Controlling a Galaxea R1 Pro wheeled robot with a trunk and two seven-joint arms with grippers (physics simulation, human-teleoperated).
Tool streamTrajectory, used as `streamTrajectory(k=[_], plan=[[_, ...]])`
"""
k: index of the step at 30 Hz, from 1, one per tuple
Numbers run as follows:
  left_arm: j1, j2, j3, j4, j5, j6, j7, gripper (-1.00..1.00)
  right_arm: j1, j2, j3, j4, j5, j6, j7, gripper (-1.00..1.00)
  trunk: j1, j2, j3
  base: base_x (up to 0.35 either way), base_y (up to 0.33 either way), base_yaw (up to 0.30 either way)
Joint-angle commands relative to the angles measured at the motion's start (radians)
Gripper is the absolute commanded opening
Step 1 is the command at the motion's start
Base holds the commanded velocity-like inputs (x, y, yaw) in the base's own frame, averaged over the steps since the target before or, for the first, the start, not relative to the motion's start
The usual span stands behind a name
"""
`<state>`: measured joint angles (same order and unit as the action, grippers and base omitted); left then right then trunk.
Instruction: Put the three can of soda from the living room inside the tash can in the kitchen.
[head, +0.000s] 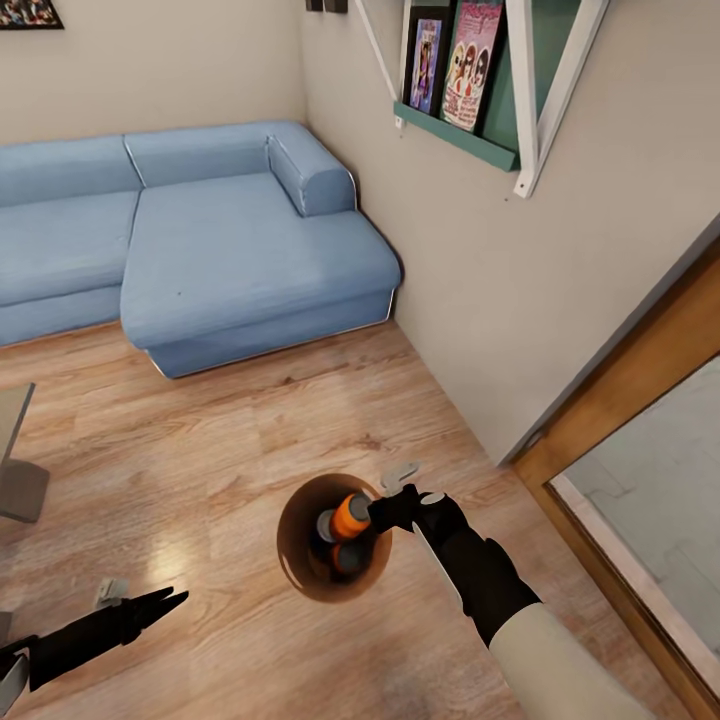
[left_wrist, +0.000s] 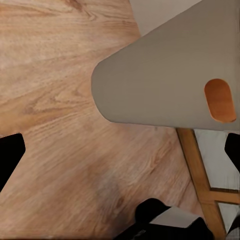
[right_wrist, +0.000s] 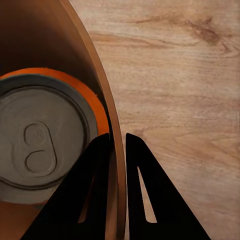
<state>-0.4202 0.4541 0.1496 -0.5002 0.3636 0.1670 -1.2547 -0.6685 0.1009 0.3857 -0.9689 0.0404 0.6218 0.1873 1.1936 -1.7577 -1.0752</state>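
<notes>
Bin (head: 300, 570) is held up off the wood floor (head: 200, 440) of the living room by the right tool, near the corner wall (head: 470, 260) and a wood-framed doorway (head: 640, 390). Brown inside and rim. Right tool (head: 385, 512) is at the bin's rim on the doorway side; in the right wrist view its two black fingers (right_wrist: 145, 200) stand nearly together, one on each side of the thin bin wall (right_wrist: 102, 100), so it looks clamped on the rim. Inside the bin: an orange can (head: 350, 515) lying tilted near the top, grey end facing up toward the tool, its side right against the tool tip. A second orange can (head: 347, 556) is lower down, partly hidden, with something dark beside it that cannot be identified. Right wrist view shows a grey can top with pull tab (right_wrist: 37, 140) and orange edge close to the inner wall. Left tool (head: 165, 601) hangs low over bare floor, well apart from the bin, fingers apart in the head view; the left wrist view shows only dark finger edges at the frame sides, so it is open. Blue corner sofa (head: 200, 230) is against the far walls, and a green wall shelf (head: 460, 135) holds pictures.
</notes>
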Motion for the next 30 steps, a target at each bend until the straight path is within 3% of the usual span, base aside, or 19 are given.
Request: streamTrajectory(k=[1,15,21,30], plan=[[0.0,0.0,-0.002,0.0,0.0,0.0,0.0,1.0,0.0,0.0,0.0,-0.001,-0.017,0.002,0.008,-1.0,0.004,-0.007,-0.003,0.0,0.0,0.0],[0.0,0.0,-0.01,0.0,0.001,0.0,0.0,1.0,0.0,0.0,0.001,-0.002,-0.017,0.001,0.008,-1.0,0.058,-0.105,-0.047,0.0,0.0,0.0],[0.0,0.001,-0.006,-0.003,0.0,-0.001,-0.056,1.0,0.0,0.0,0.001,-0.002,-0.017,0.001,0.008,-1.0,0.081,-0.147,-0.066,0.0,0.0,0.0],[0.0,0.002,-0.004,-0.003,0.0,-0.001,-0.069,1.0,0.0,0.0,0.001,-0.002,-0.017,0.001,0.008,-1.0,0.115,-0.21,-0.094,0.0,0.0,0.0]])
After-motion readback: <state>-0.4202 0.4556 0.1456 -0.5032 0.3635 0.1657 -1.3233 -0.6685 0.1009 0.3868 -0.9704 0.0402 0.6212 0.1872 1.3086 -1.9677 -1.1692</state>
